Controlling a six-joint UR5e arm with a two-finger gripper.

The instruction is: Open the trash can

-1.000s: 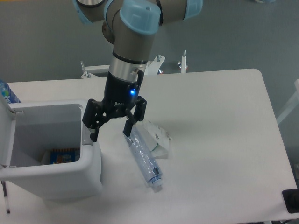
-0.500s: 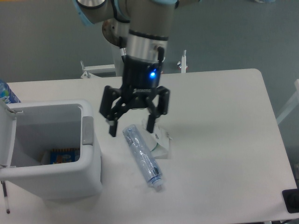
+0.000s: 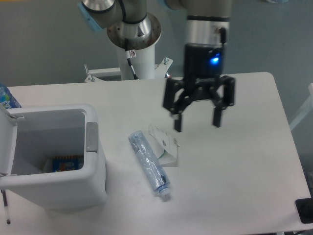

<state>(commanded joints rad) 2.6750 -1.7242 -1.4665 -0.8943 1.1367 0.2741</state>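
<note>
white plastic makes up the trash can [image 3: 54, 181], which sits at the near left corner of the bench [image 3: 244, 161], well to the left of the fingers [image 3: 177, 122] and lower in the frame. its lid [image 3: 6, 142] is swung up and back on the far left side, so the inside is open to view, and a small blue and orange packet [image 3: 66, 162] lies on the bottom. the grey push-button [image 3: 91, 137] sits on the rim that faces the fingers.

the fingers are black, spread wide apart and pointing down, holding nothing. they hang over bare bench top near the middle, with a blue light glowing on the wrist [image 3: 213, 60] above them. the tips are well clear of the surface.

down and to the left of the fingers, a clear plastic bottle [image 3: 149, 165] lies on its side, its cap end pointing toward the near edge. a piece of folded white card [image 3: 165, 145] lies just beside the bottle, between it and the fingers, apart from the tips.

behind the fingers, the arm's white mounting post [image 3: 138, 54] stands at the far edge of the bench. part of a blue-labelled bottle [image 3: 7, 98] shows at the left border, behind the lid.
</note>
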